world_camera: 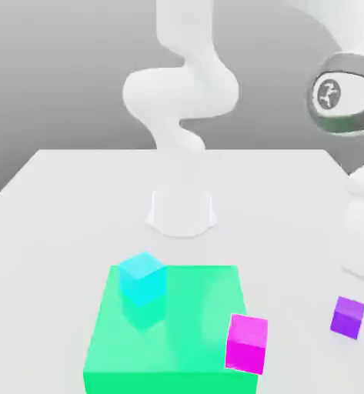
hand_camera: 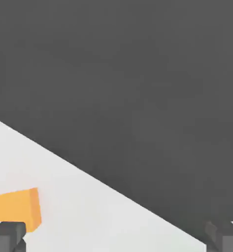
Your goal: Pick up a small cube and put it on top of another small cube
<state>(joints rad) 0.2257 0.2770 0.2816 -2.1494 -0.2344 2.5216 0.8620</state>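
Sitting on the green block point(world_camera: 177, 338): sky-blue cube point(world_camera: 142, 278). Orange cube point(hand_camera: 17, 211) beside one finger point(hand_camera: 7, 237); gripper point(hand_camera: 116, 238) spread wide, empty.

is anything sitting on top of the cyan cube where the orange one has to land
Nothing visible does. The cyan cube sits on the green block with its top bare; the magenta cube stands apart, to the exterior view's right.

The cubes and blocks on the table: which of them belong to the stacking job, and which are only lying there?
Belong to the job:
- orange cube, to be picked up
- cyan cube, resting on the green block, the stacking target

Only lying there:
- green block
- magenta cube
- purple cube
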